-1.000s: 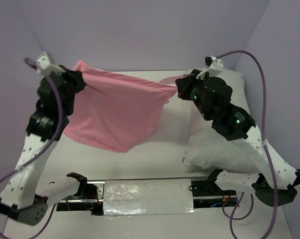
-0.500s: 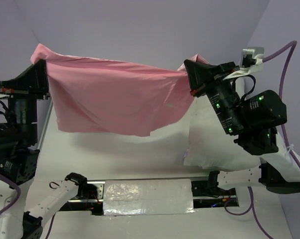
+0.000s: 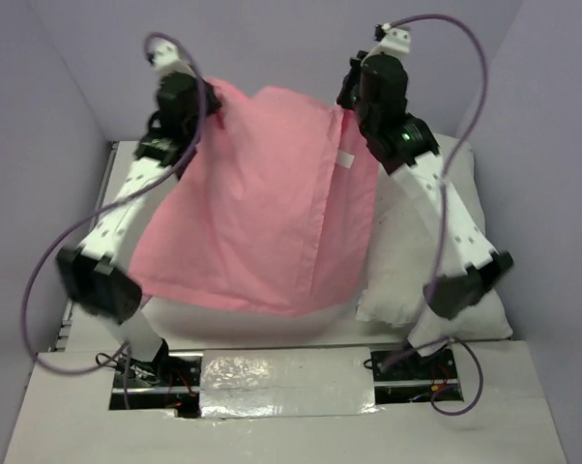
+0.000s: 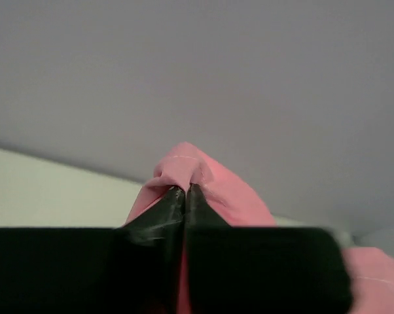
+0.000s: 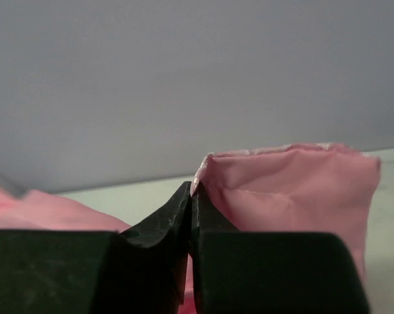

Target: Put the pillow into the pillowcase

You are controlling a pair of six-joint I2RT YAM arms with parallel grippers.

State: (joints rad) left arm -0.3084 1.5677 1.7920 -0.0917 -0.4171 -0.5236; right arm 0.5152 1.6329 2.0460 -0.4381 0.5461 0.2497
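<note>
The pink pillowcase hangs spread between both arms, stretched out toward the far wall. My left gripper is shut on its far left corner, and pink fabric bunches above the closed fingertips. My right gripper is shut on the far right corner; a pink fold stands just right of its tips. The white pillow lies on the table at the right, partly under the right arm and the hanging cloth.
The table has a near edge with a taped silver strip between the arm bases. Lilac walls close in the back and sides. Purple cables loop off each arm.
Both arms have swung far back, carrying the pillowcase with them. It now hangs as a wide sheet over the table's middle instead of a band stretched sideways.
</note>
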